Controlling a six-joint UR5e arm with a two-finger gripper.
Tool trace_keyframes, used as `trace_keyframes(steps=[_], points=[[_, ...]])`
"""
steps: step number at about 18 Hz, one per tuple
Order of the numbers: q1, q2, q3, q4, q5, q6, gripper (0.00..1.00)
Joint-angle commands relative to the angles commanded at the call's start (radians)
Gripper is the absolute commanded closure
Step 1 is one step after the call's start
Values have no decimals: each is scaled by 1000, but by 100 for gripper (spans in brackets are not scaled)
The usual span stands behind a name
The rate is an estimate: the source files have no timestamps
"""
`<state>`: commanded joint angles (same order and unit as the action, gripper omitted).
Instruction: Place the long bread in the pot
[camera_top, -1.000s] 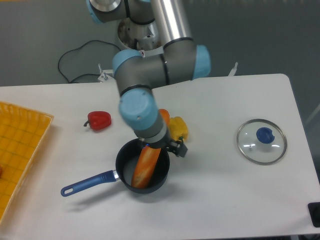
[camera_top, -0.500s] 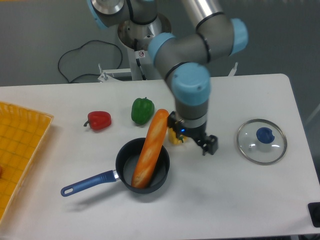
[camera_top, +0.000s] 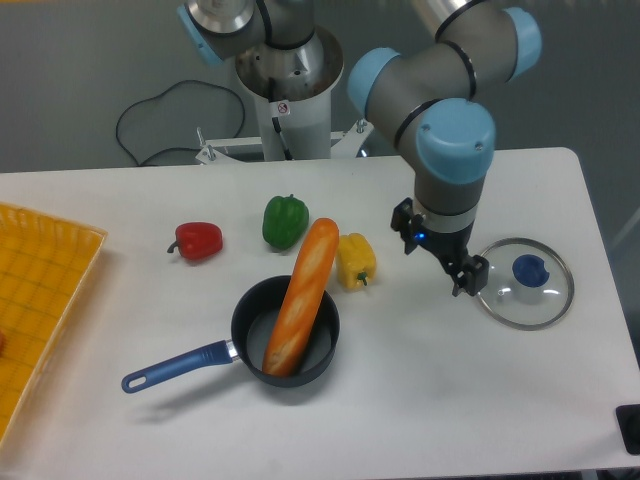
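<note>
I note the arm has swung right over the last second, carrying the gripper (camera_top: 440, 250) from the pot (camera_top: 286, 330) to just beside the glass lid (camera_top: 523, 281). The long bread (camera_top: 301, 294) stays propped in the pot, upper end overhanging the rim; I judge placement done. Wrist points down; jaws apart, holding nothing.

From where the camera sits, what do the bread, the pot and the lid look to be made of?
The bread looks like smooth moulded plastic: its orange skin is even and faintly glossy. The pot seems dark coated metal or plastic, with a blue handle. The lid looks like clear glass in a metal rim.
</note>
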<state>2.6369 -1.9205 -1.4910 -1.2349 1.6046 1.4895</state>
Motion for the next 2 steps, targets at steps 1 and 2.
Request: trace_keyframes(steps=[1, 2], points=[[0, 0, 0, 0, 0, 0, 0], [0, 0, 0, 0, -3, 0, 0]])
